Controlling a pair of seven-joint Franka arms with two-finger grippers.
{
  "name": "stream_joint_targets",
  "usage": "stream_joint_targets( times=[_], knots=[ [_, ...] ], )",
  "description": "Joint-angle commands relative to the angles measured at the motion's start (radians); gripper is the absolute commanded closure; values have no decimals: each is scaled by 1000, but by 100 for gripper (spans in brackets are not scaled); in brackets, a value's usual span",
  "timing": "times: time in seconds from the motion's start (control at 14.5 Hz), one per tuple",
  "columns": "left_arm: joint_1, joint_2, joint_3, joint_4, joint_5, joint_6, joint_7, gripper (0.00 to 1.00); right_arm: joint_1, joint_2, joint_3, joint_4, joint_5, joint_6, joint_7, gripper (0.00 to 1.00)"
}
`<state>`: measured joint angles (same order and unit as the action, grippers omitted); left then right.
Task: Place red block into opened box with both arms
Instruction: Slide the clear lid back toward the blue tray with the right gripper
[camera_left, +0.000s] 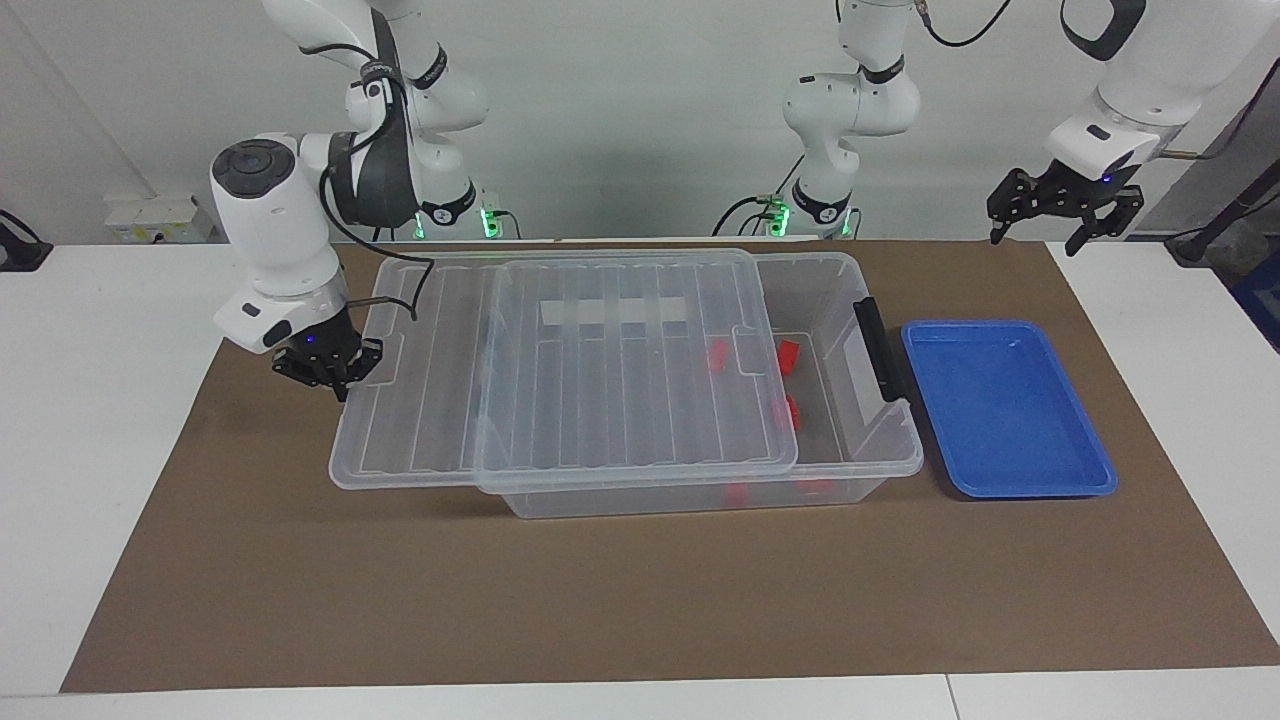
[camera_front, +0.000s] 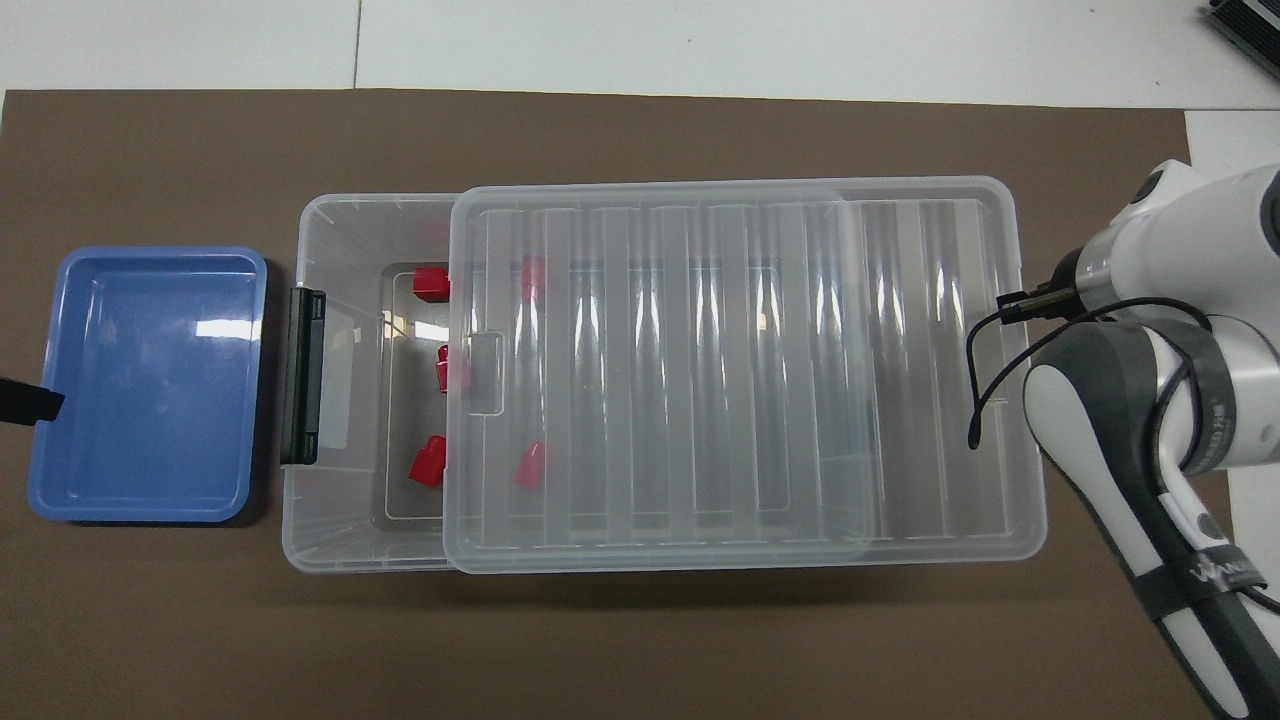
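The clear box (camera_left: 880, 460) (camera_front: 340, 240) lies on the brown mat. Its ribbed lid (camera_left: 620, 380) (camera_front: 740, 370) rests on it and overhangs toward the right arm's end. A strip by the black handle (camera_left: 878, 350) stays uncovered. Several red blocks lie inside: two mostly in the open strip, another (camera_front: 428, 462) half out from under the lid's edge, and others (camera_front: 530, 466) showing through the lid. My right gripper (camera_left: 335, 375) is shut and sits against the lid's overhanging end. My left gripper (camera_left: 1060, 210) hangs open and empty, high over the mat's corner near the blue tray.
A shallow blue tray (camera_left: 1010, 410) (camera_front: 60, 300) with nothing in it lies beside the box's handle end. The brown mat (camera_left: 600, 600) covers most of the white table. The right arm's forearm (camera_front: 1130, 440) and its cable hang over the mat at the lid's end.
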<state>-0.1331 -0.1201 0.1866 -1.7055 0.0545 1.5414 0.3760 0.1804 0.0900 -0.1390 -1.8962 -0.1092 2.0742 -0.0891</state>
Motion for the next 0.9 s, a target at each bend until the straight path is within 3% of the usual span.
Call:
stream_joint_targets(
  times=[0.0, 0.83],
  knots=[
    [21, -15, -15, -16, 16, 17, -3, 0, 37, -9, 1, -15, 19, 6, 77, 100],
    [18, -10, -15, -17, 13, 63, -12, 0, 99, -1, 10, -12, 147, 4, 143, 100]
  ],
)
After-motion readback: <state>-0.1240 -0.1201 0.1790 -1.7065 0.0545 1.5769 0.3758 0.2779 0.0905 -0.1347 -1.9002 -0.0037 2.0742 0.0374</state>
